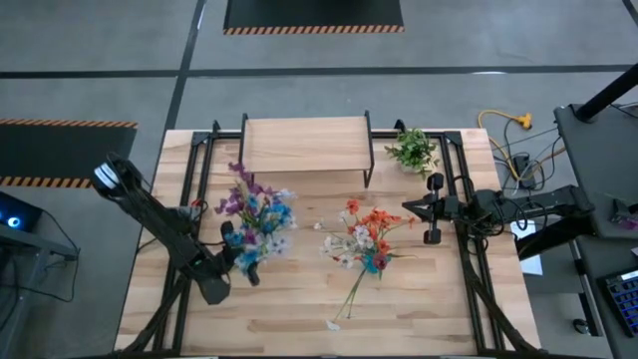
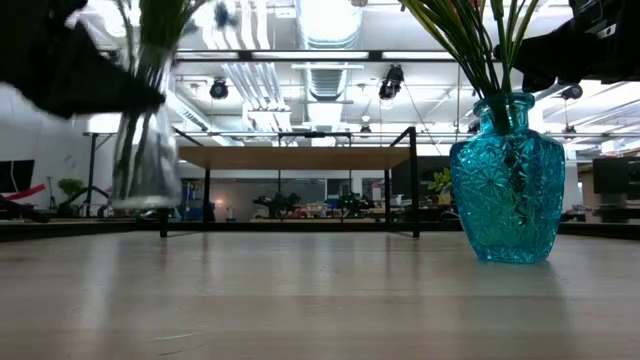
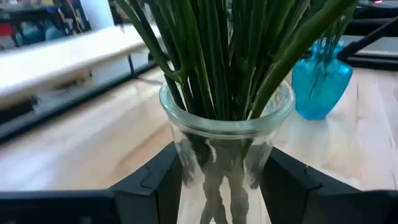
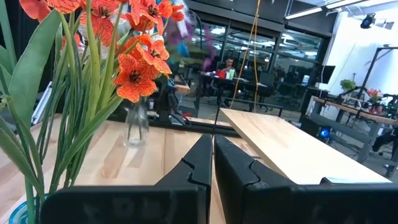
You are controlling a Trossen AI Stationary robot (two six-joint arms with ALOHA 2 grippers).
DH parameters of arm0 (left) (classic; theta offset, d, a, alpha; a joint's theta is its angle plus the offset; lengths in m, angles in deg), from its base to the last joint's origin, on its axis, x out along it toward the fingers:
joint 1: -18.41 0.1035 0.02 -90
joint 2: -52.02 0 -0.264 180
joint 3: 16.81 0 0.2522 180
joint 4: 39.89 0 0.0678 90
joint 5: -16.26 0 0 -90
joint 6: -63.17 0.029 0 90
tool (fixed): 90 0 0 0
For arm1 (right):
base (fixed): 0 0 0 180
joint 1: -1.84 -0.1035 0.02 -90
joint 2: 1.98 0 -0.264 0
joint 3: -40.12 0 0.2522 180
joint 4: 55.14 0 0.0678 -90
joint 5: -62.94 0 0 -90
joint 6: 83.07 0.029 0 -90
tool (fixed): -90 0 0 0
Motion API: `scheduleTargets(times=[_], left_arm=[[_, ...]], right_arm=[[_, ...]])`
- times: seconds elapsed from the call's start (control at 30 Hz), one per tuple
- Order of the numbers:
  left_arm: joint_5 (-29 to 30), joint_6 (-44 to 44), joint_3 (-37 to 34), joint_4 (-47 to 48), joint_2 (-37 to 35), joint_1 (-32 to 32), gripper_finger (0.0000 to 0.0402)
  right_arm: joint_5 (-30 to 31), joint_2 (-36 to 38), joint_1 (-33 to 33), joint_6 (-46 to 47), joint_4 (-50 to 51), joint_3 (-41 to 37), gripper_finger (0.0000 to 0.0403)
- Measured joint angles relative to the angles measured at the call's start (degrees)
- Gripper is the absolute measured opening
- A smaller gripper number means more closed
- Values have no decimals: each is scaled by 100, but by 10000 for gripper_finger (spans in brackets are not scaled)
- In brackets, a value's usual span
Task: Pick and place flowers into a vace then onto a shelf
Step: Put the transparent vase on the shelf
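1. Over at about eight o'clock above the table, the left gripper (image 1: 242,267) brackets the clear glass vase (image 3: 227,149), one finger (image 3: 158,180) on each side of the glass; they are pressing on it.
2. That vase carries the blue, white and purple flowers (image 1: 254,214), stems bunched tightly through the neck.
3. At three o'clock the right gripper (image 1: 432,209) waits with its fingers (image 4: 239,171) clenched together on nothing, just beside the teal vase (image 2: 508,180) of orange-red flowers (image 1: 371,227).
4. One long stem (image 1: 351,299) leans out of the teal vase's bunch toward six o'clock.
5. Up at twelve o'clock stands the shelf (image 1: 305,145), its top bare, so neither vase has made the trip.
6. My read: the grab on the glass vase is done, the carry is under way.
7. The risk is plain: smooth glass and a top-heavy bunch could slip or tilt in a light pinch, and tall blooms could brush the shelf's black frame on the way up, dragging stems out.
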Motion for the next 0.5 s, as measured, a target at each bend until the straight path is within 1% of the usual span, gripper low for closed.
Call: scheduleTargets(times=[0.17,0.3,0.5], left_arm=[[212,1086,556,-2,-298,359,157],[235,1572,782,23,-731,738,157],[170,2646,1119,24,-1243,1371,157]], right_arm=[[1,0,-1,0,-2,0,8],[1,0,0,0,-4,0,9],[1,0,-2,-15,-4,0,8]])
